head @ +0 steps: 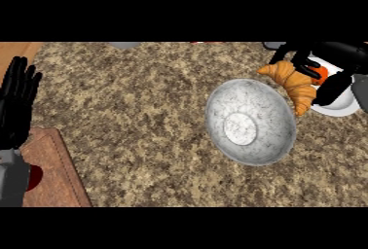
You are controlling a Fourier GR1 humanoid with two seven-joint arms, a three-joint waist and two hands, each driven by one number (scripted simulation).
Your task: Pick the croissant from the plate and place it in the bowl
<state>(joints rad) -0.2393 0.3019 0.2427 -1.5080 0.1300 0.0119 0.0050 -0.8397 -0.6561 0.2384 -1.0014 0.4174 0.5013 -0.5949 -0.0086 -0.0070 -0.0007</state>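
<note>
Head view, croissant: the croissant (293, 86) hung in the right hand (325, 73) at the upper right, over the near edge of the white plate (343, 108), its lower tip just past the rim of the bowl (250, 122).
Head view, risk: the pastry appeared held at its upper half only, so it could swing or slip out if the hand moved fast; most of it was still outside the bowl, so a release here would likely land it on the rim or on the counter (144, 107).
Head view, second risk: the bowl sat just beside the plate, and a low sweep could knock its rim.
Head view, right hand pose: the black fingers were curled round the croissant, the thumb low beside the pastry's lower end, the forearm coming in from the right edge.
Head view, left hand pose: the left hand (17, 104) rested at the left edge, fingers straight and up, holding nothing, above a wooden board (54, 170).
</note>
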